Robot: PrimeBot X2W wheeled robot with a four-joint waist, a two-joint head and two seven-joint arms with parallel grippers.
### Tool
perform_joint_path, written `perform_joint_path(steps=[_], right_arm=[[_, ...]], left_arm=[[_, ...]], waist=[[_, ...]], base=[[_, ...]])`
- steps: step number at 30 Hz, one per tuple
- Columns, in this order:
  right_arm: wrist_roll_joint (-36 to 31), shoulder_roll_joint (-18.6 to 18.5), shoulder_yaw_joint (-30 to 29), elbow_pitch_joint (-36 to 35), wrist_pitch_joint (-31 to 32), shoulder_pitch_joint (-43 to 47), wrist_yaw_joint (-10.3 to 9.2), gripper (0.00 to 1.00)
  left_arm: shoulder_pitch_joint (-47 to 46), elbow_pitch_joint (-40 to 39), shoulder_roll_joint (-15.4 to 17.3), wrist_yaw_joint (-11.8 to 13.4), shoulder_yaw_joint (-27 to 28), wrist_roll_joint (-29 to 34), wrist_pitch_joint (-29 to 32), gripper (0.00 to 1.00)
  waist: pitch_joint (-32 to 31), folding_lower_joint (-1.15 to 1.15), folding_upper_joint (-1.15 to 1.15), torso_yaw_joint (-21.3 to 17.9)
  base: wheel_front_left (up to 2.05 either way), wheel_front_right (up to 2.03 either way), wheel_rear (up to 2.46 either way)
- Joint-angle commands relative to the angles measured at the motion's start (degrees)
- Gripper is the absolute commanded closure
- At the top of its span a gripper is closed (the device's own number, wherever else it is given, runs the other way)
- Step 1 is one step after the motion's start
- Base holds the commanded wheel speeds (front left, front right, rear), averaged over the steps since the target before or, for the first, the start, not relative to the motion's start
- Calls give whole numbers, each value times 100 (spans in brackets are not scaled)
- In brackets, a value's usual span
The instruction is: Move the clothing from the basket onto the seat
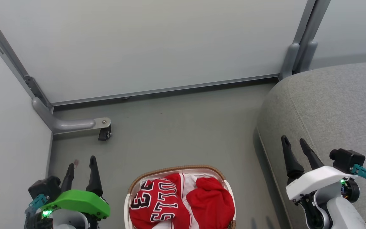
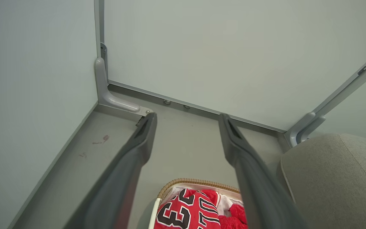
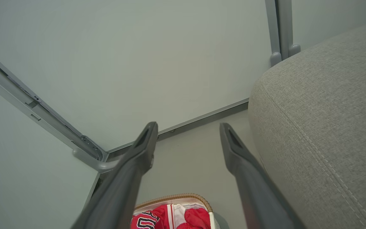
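Fingers (image 2: 140, 149) of the left gripper (image 1: 82, 162) stand apart with nothing between them. This gripper hangs above the floor (image 1: 176, 127) to the left of the basket (image 1: 176, 167), clear of it. The fingers of the right gripper (image 1: 294, 139) likewise stand apart and empty, to the right of the basket and close by the rounded edge of the seat (image 1: 329, 105).

The basket sits on the floor between the two grippers, its brown woven rim uppermost and its white liner (image 1: 187, 186) showing inside. The clothing (image 1: 199, 203) lies in the basket. The jersey (image 1: 154, 200), with black-and-white lettering and the number 23, fills the left half. A second red garment (image 1: 214, 194) is bunched in the right half, touching the jersey.

The seat, grey fabric with a stitched seam, stands right of the basket and apart from it. Pale wall panels (image 1: 145, 47) stand beyond the basket. A castor bracket (image 1: 102, 127) sits at floor level beyond the basket and to its left.
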Motion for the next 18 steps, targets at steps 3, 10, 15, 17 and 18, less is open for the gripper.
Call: perform_joint_path(steps=[3,10,15,17,18], right_arm=[[-292,-15,34,-10,-90,-76,3,0],[-656,-7,37,-31,-185,-4,3,0],[-920,-21,46,-39,-258,73,3,0],[-1012,-8,26,-23,-288,79,3,0],[-1053,-3,32,-19,-297,79,3,0]], left_arm=[[-19,20,-6,47,24,272,-83,0],[82,28,-95,39,76,612,-184,0],[156,19,-134,7,91,899,-254,0],[176,18,-149,-6,114,961,-280,0],[183,25,-154,-16,112,1010,-291,0]], waist=[[-4,0,0,-18],[13,0,0,-31],[15,0,0,-32],[12,0,0,-39],[11,0,0,-42]], base=[[0,0,0],[0,0,0],[0,0,0],[0,0,0],[0,0,0]])
